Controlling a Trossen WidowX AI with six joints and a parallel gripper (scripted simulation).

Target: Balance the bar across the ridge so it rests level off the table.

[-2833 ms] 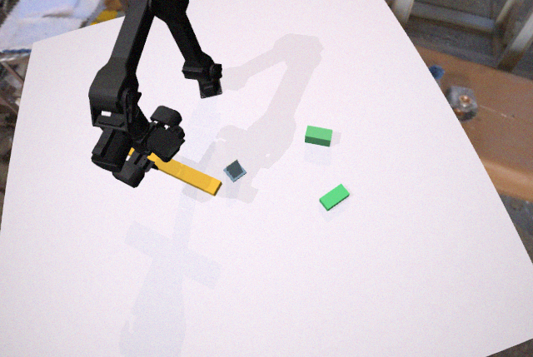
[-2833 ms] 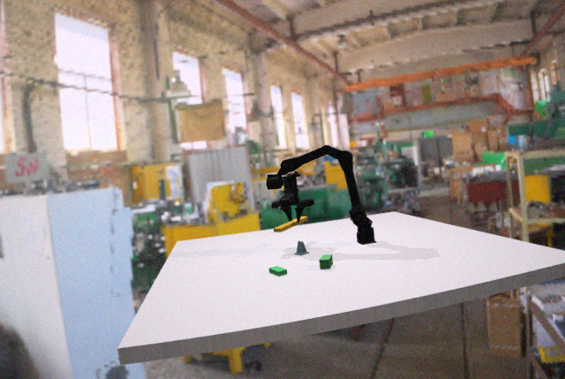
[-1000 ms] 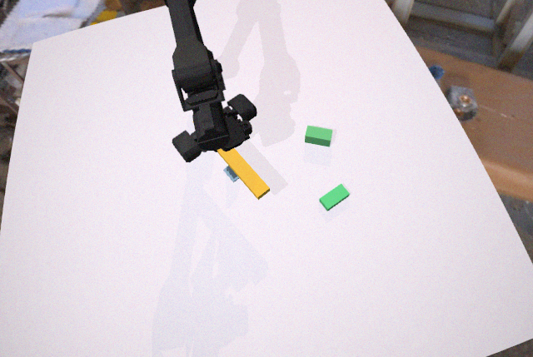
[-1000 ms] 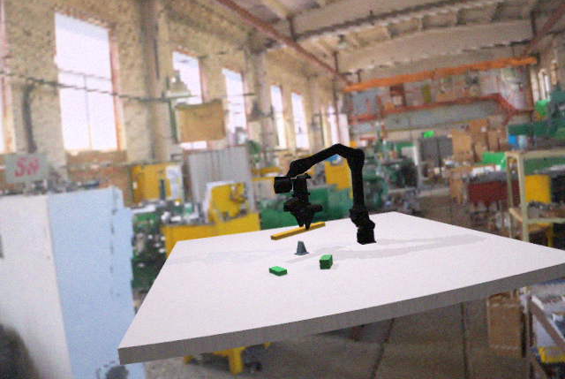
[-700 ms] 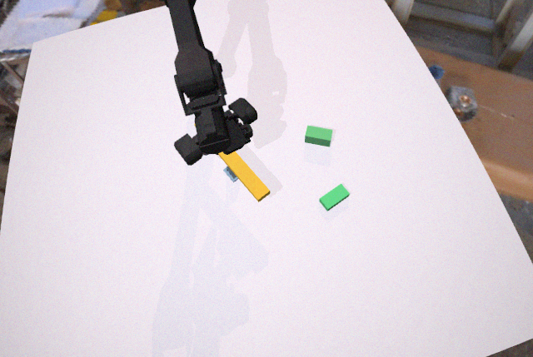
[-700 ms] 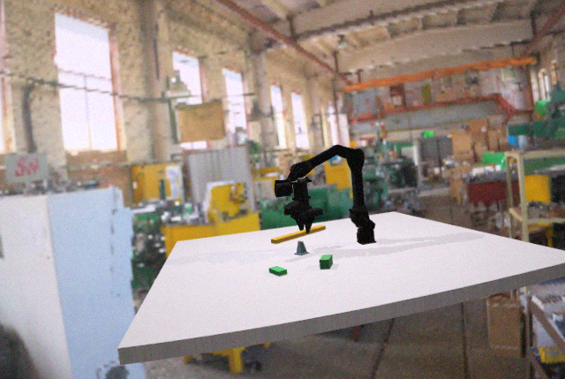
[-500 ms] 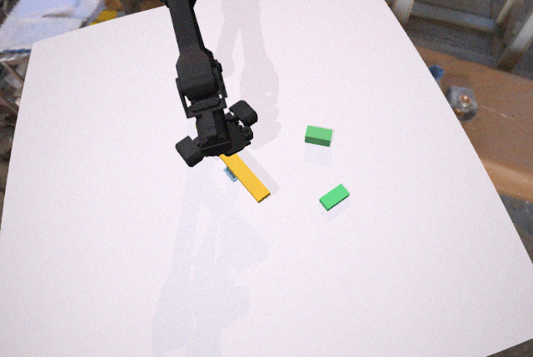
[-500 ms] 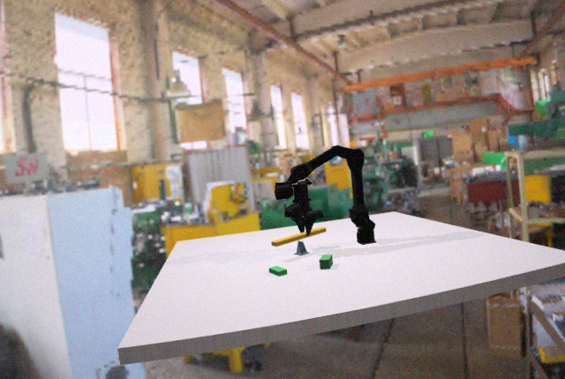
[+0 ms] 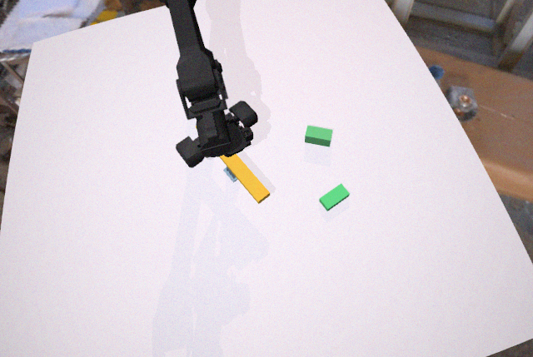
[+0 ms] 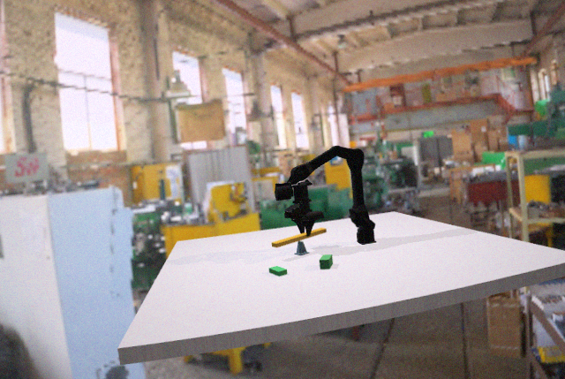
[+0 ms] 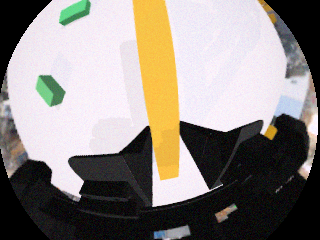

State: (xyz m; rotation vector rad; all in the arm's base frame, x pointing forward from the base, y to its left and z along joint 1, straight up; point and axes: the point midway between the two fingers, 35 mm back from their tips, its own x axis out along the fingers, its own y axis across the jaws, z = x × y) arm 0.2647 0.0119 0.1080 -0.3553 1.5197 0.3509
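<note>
My gripper (image 10: pixel 305 233) (image 11: pixel 163 126) is shut on the long yellow-orange bar (image 9: pixel 245 177) (image 10: pixel 287 240) (image 11: pixel 157 65), and the bar is clear of the table. The fingers grip it near its middle in the exterior view; the arm covers that part in the top view. The small blue-grey ridge (image 9: pixel 231 174) (image 10: pixel 300 248) stands on the table under the bar. In the exterior view the bar's underside is right at the ridge's top; whether they touch is not clear. The ridge is hidden in the wrist view.
One green block (image 9: pixel 318 136) (image 10: pixel 326 261) (image 11: pixel 50 91) and a flatter green block (image 9: pixel 334 196) (image 10: pixel 277 270) (image 11: pixel 75 12) lie on the white table (image 9: pixel 387 258) (image 10: pixel 237 301), to the right of the bar in the top view.
</note>
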